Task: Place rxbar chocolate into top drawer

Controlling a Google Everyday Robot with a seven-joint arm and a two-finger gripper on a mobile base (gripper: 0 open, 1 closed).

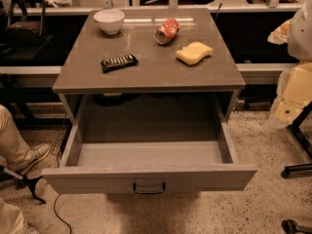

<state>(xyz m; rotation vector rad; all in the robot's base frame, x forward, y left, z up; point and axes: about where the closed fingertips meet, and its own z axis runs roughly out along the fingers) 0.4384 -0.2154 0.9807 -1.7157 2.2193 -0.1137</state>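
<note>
Not yet grasped: small flat rxbar chocolate in dark wrapper, lying left of centre on flat grey worktop, well apart from crushed red can and yellow sponge. Pulled wide open below: shallow grey top drawer. Not to be made out in frame, spread or pressed together impossible to tell: pincer. Next, likely: reach down, pinch across narrow width, lift, carry forward past worktop edge, lower into drawer.
</note>
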